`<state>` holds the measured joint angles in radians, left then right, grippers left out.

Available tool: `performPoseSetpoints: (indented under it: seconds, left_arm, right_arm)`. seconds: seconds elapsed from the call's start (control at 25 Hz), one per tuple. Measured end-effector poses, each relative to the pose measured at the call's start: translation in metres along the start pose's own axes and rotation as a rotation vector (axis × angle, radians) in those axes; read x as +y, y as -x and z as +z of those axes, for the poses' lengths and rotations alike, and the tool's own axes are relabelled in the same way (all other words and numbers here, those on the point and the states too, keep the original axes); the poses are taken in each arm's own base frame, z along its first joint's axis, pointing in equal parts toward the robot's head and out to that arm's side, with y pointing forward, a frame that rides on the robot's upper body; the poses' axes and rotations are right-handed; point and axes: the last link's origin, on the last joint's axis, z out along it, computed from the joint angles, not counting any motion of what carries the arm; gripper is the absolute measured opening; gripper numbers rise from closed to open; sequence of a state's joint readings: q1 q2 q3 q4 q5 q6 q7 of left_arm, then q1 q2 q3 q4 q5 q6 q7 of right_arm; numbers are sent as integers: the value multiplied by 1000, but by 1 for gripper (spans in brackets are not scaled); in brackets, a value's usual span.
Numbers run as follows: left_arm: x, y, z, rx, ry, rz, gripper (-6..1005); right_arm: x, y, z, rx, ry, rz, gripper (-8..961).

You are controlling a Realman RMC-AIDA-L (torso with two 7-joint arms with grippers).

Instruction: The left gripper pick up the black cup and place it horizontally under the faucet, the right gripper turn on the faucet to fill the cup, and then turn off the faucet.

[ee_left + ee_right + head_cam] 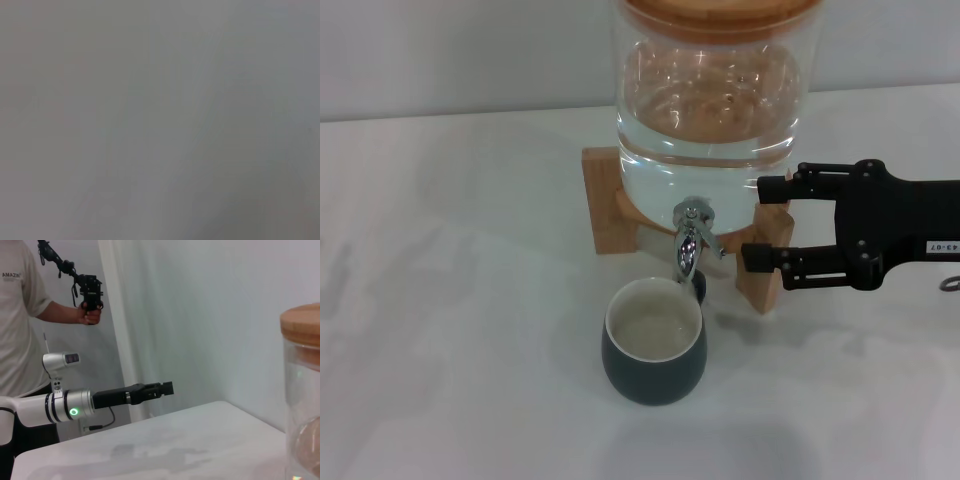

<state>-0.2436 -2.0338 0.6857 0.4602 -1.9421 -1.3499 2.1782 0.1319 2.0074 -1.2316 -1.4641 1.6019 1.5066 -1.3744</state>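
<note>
Here, head view: the black cup [653, 342] stands upright on the white surface [450, 300], directly under the faucet [690, 243], at 6 o'clock from it. The right gripper [756, 222] reaches in from 3 o'clock, fingers spread and empty, just beside the lever. Judged step: working the faucet; best done by advancing level until the fingers bracket the lever alone, clear of the wooden stand [620, 205]. Left wrist view: blank grey. Right wrist view: the left gripper [162, 388] hovers well apart from the glass dispenser [302, 390], fingers partly open, holding nothing
</note>
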Motion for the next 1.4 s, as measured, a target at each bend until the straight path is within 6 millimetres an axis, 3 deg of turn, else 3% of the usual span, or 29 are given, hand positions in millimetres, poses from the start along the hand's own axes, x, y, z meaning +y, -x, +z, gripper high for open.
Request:
performPoseSetpoints:
  seconds: [0.72,1.0,1.4]
  left_arm:
    - [0,1,-2,-2,-2,-1,400]
    - [0,2,-3,-5,1,-1,400]
    - [1,2,-4,-6,5,-1,400]
  right_arm:
    - [19,-4,20,23,92,-1,783]
    - [35,-3,36,37,134,-17,783]
    - [40,-7,61,63,135,-16,783]
